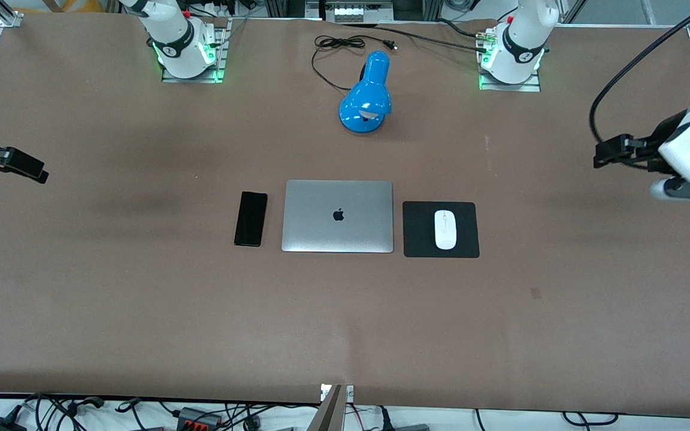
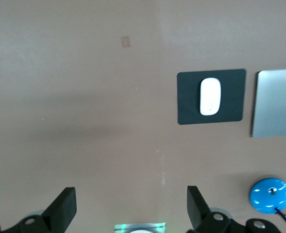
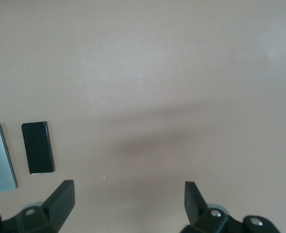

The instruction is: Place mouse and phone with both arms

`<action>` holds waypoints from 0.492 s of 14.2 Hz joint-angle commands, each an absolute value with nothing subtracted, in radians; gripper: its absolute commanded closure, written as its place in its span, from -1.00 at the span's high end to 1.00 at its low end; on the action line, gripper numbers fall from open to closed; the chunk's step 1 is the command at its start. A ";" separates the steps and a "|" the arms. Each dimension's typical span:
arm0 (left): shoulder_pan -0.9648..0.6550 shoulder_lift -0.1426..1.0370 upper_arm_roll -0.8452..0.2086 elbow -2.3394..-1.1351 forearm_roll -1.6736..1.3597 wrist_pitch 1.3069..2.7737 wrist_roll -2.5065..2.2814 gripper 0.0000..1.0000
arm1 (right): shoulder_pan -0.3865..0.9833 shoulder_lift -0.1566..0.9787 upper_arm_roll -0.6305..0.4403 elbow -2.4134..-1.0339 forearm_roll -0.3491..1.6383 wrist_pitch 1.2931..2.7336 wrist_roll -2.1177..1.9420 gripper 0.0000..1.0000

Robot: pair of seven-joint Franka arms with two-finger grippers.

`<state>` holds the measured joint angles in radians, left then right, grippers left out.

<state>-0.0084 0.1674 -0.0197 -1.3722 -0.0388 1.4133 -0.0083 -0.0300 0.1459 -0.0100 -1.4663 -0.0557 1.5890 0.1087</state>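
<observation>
The white mouse [image 1: 445, 229] lies on a black mouse pad [image 1: 417, 233], beside the closed silver laptop [image 1: 338, 215] on the left arm's end. The black phone [image 1: 251, 218] lies flat on the table beside the laptop on the right arm's end. My left gripper [image 1: 605, 154] hangs open and empty over bare table at the left arm's end. My right gripper [image 1: 36, 170] hangs open and empty over bare table at the right arm's end. The left wrist view shows the mouse [image 2: 210, 96] well off from its gripper [image 2: 130, 208]. The right wrist view shows the phone [image 3: 38, 147] well off from its gripper [image 3: 128, 206].
A blue desk lamp [image 1: 368, 99] with a black cord [image 1: 336, 45] stands farther from the front camera than the laptop, between the two arm bases. The brown table [image 1: 141, 311] stretches wide around the laptop.
</observation>
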 commanded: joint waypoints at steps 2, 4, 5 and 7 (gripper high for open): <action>0.018 -0.116 -0.040 -1.773 -0.025 1.679 0.087 1.00 | -0.037 0.124 -0.021 -1.471 -0.058 1.552 -0.004 1.00; 0.018 -0.103 -0.043 -1.763 -0.011 1.675 0.106 1.00 | -0.038 0.120 -0.021 -1.473 -0.058 1.528 0.005 1.00; 0.018 -0.094 -0.044 -1.758 -0.005 1.674 0.103 1.00 | -0.035 0.114 -0.020 -1.473 -0.058 1.522 0.005 1.00; 0.018 -0.086 -0.044 -1.746 -0.005 1.661 0.106 1.00 | -0.034 0.114 -0.020 -1.473 -0.058 1.526 0.006 1.00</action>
